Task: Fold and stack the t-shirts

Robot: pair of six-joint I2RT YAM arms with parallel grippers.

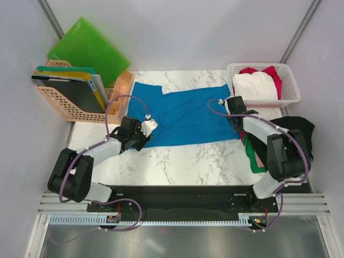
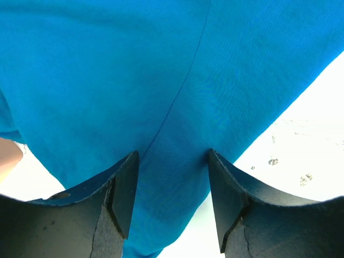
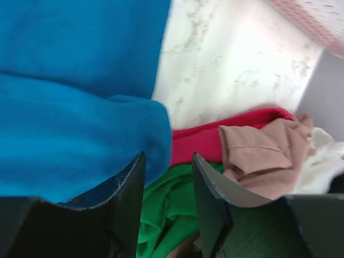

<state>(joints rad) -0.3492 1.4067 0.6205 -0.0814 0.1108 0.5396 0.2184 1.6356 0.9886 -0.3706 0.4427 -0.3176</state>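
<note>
Blue t-shirt [image 1: 183,115] flat between left hand [image 2: 172,161] and right hand [image 3: 167,161]

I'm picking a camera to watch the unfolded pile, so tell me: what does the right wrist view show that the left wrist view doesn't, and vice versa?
Only the right wrist: a crumpled red t-shirt, green t-shirt and pale pink t-shirt, plus a corner of the white lattice basket.
Only the left wrist: a seam running across flat blue cloth.
Both: the blue t-shirt, the marble table, and each arm's own parted fingers, the left fingers and the right fingers.
</note>
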